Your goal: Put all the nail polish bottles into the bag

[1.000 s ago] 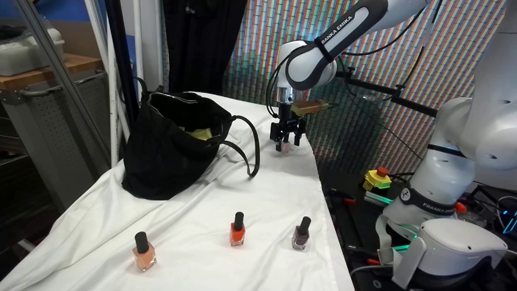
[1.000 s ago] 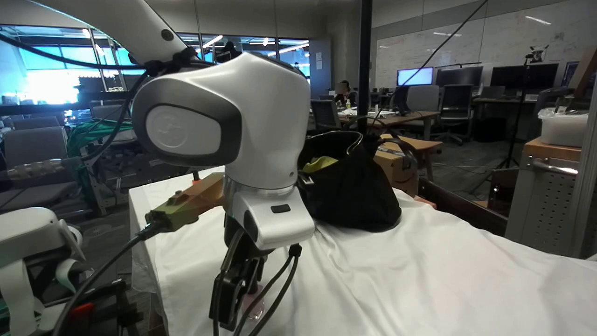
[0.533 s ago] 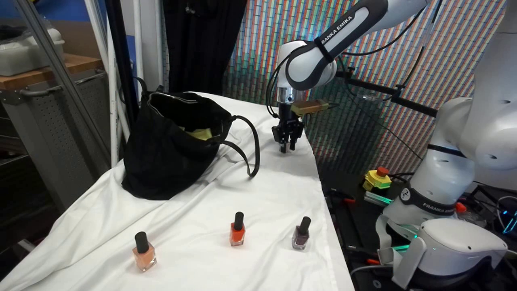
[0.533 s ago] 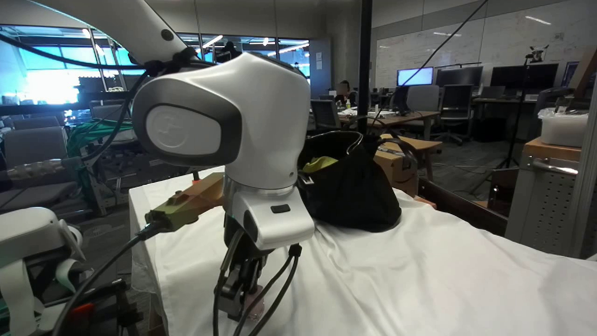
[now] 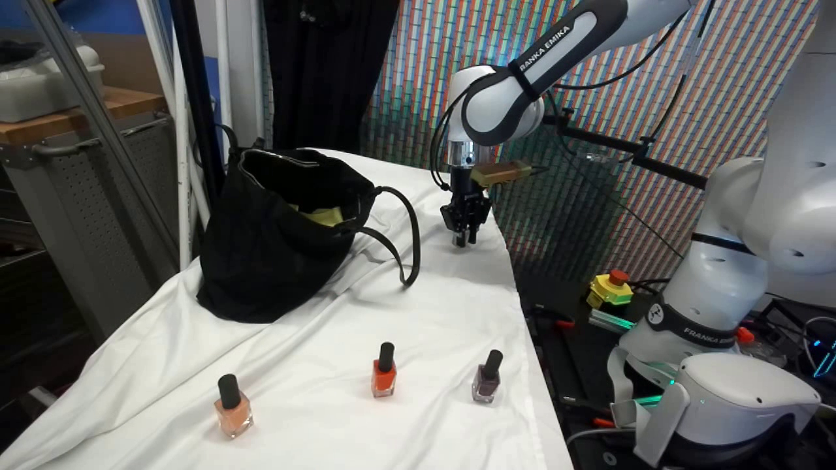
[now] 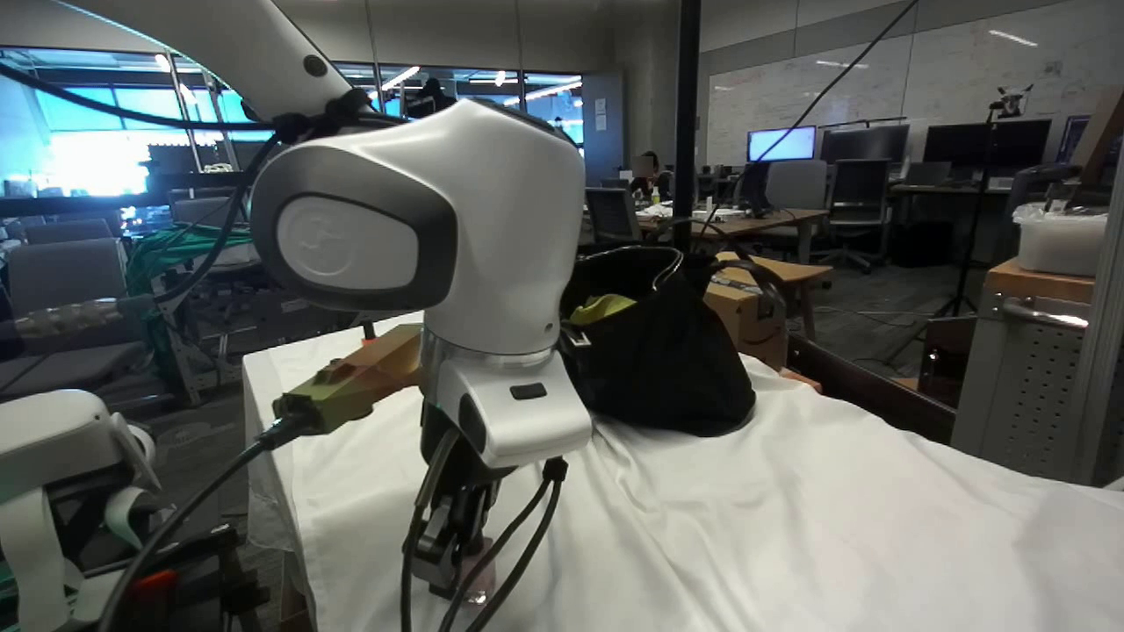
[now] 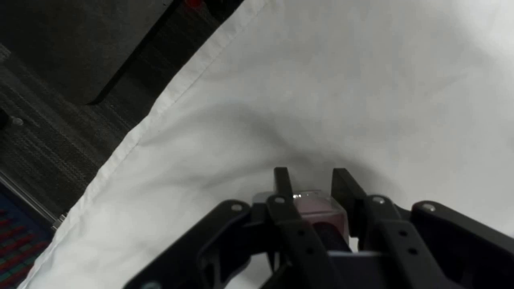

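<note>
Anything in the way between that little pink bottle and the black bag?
Possibly the looped handle of the black bag, which juts out on the side toward the pale pink bottle. The bag stands far taller, so the bottle probably needs lifting high.

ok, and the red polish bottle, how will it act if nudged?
The red bottle would probably tip easily: its tall black cap rises above a small body. It's unlikely to roll far, since that body looks flat-sided. Glossy and clear at the bottom, it looks like glass, so may be slippery.
</note>
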